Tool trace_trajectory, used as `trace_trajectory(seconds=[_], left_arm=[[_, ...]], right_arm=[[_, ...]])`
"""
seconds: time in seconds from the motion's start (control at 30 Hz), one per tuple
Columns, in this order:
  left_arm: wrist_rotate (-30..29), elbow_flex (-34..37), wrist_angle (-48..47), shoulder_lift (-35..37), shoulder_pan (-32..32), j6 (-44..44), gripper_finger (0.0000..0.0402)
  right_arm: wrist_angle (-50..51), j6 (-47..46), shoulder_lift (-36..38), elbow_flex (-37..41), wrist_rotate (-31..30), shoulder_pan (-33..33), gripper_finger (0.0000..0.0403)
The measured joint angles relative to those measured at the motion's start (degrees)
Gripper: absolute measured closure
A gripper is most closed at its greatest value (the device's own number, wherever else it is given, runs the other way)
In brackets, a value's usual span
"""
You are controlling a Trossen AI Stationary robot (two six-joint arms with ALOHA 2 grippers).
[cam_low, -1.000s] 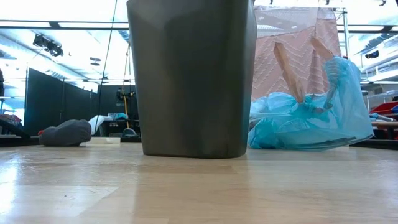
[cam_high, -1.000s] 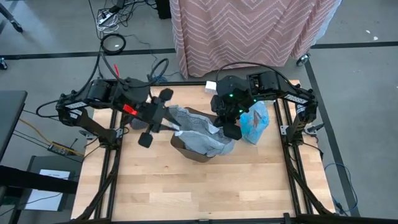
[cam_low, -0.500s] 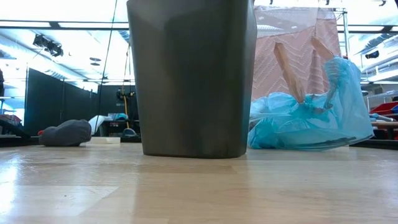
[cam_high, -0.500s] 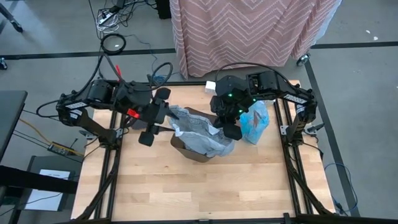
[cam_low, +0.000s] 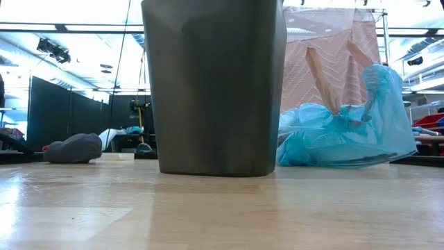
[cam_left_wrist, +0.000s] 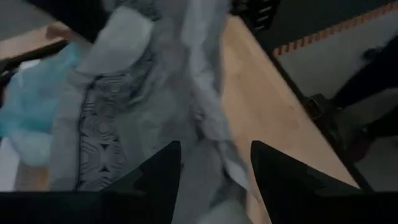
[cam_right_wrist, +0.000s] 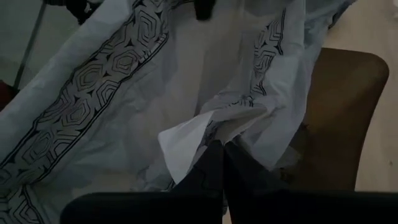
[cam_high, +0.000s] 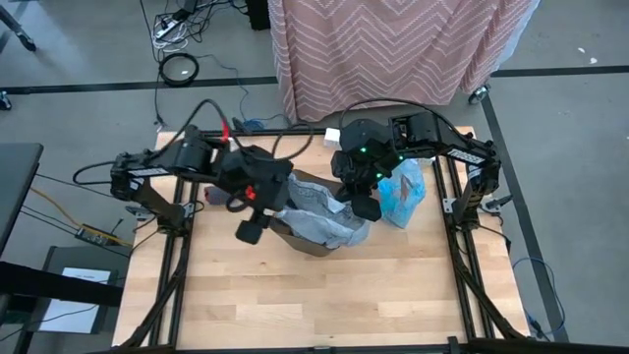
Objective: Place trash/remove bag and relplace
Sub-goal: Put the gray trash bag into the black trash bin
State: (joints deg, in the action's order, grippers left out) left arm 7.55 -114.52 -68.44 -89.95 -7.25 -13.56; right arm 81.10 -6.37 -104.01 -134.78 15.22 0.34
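Blue bag point(cam_high: 403, 193) beside bin point(cam_high: 307, 240)

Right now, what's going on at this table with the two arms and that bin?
Both arms are fitting a fresh grey-white bag over the brown bin. The right gripper is shut on the bag's edge at the bin's rim. The left gripper is open over the bag on the other side. The filled blue bag sits on the table beside the bin.

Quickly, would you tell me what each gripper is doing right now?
Left gripper: open over the white bag.
Right gripper: shut on the white bag.
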Motion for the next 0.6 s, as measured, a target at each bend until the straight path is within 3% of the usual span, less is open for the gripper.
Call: trace_trajectory(seconds=[0.13,0.37,0.5,0.6], left_arm=[[-0.8,0.0,-0.9,-1.8,0.0,3.7,0.0231],[-1.5,0.0,-2.2,-2.2,-1.9,7.7,0.0386],[-3.6,-0.4,-3.2,-1.1,-2.7,10.8,0.0391],[-7.2,-3.4,-9.1,-0.7,-2.8,11.2,0.0394]], right_arm=[[0.0,-1.6,0.0,0.0,-1.3,0.0,0.0403],[4.0,-1.9,0.0,0.0,-11.4,-1.0,0.0403],[4.1,-0.3,0.0,0.0,-15.3,-2.6,0.0403],[4.1,2.3,0.0,0.0,-20.0,-4.7,0.0403]])
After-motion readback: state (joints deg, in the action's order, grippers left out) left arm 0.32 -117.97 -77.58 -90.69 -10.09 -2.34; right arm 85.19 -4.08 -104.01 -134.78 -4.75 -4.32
